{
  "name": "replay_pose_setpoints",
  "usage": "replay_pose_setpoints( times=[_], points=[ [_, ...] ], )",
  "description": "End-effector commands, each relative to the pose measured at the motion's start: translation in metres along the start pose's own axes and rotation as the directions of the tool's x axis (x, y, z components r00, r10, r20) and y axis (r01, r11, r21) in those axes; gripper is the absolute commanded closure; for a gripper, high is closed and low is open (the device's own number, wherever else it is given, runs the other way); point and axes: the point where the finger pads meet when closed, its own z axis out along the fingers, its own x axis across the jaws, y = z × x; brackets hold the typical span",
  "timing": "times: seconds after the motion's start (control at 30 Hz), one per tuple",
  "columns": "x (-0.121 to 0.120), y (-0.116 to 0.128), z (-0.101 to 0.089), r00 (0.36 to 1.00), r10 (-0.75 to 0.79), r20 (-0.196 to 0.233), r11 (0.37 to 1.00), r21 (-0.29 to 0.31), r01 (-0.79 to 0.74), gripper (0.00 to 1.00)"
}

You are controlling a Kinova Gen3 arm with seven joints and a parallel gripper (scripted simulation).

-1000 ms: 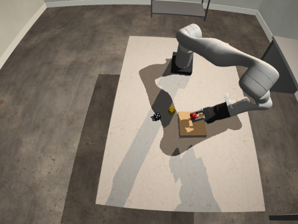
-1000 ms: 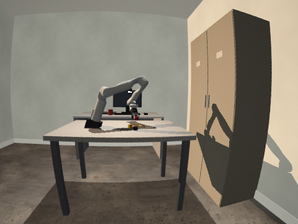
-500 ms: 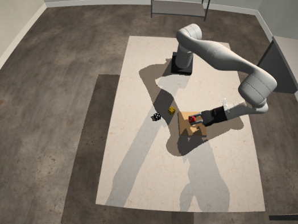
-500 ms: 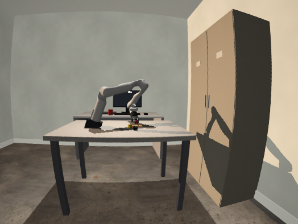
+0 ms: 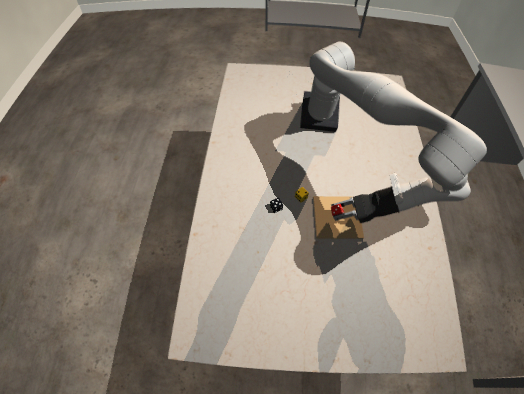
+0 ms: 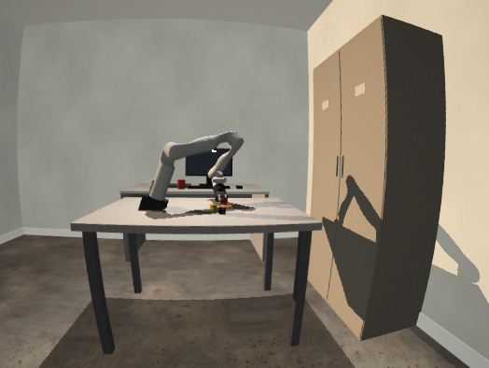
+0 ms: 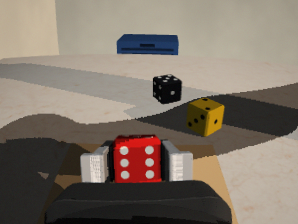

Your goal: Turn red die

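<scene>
My gripper point(image 7: 137, 154) is shut on the red die point(image 7: 136, 159), which sits between the two grey fingers. The face toward the wrist camera shows six pips. In the overhead view the gripper point(image 5: 344, 209) reaches in almost level from the right and holds the red die point(image 5: 337, 209) low over the far part of the tan mat point(image 5: 340, 221). I cannot tell whether the die touches the mat. The yellow die point(image 5: 301, 194) and the black die point(image 5: 276, 204) lie on the table left of the mat. Both also show in the wrist view, yellow point(image 7: 205, 116) and black point(image 7: 166, 88).
The arm's base point(image 5: 320, 118) stands at the far side of the table. A blue box point(image 7: 148, 44) stands beyond the table in the wrist view. A tall cabinet point(image 6: 373, 205) stands to the right of the table.
</scene>
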Motion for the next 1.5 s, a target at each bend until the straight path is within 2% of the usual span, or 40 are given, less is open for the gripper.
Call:
replay_pose_setpoints(
  times=[0.0, 1.47],
  points=[
    [-0.0003, -0.0004, -0.0004, 1.000, 0.001, 0.001, 1.000, 0.000, -0.001, 0.43],
    [-0.0003, 0.0077, 0.0038, 1.000, 0.001, 0.001, 1.000, 0.000, -0.001, 0.43]
  ],
)
